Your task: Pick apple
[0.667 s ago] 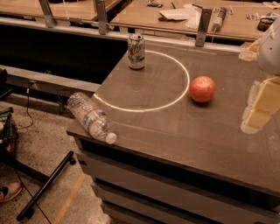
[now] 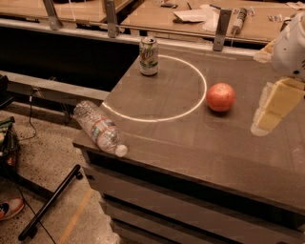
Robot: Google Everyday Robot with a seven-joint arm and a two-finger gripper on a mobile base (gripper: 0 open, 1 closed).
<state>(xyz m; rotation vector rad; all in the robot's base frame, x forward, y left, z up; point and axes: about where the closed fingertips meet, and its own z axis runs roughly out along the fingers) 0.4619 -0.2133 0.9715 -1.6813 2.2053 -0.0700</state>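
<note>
The apple (image 2: pixel 220 96) is round, red-orange with pale speckling. It rests on the dark table (image 2: pixel 190 143), just outside the right side of a white circle line (image 2: pixel 157 116). My gripper (image 2: pixel 269 114), with yellowish pads under a white body, hangs at the right edge of the view. It is above the table, to the right of the apple and apart from it. It holds nothing that I can see.
A soda can (image 2: pixel 148 56) stands upright at the back of the circle. A clear plastic bottle (image 2: pixel 99 127) lies on its side at the table's front left corner, partly over the edge. Wooden tables with clutter (image 2: pixel 200 14) stand behind a rail.
My gripper has shifted slightly left and up, a little closer to the apple. The apple, can and bottle have not moved.
</note>
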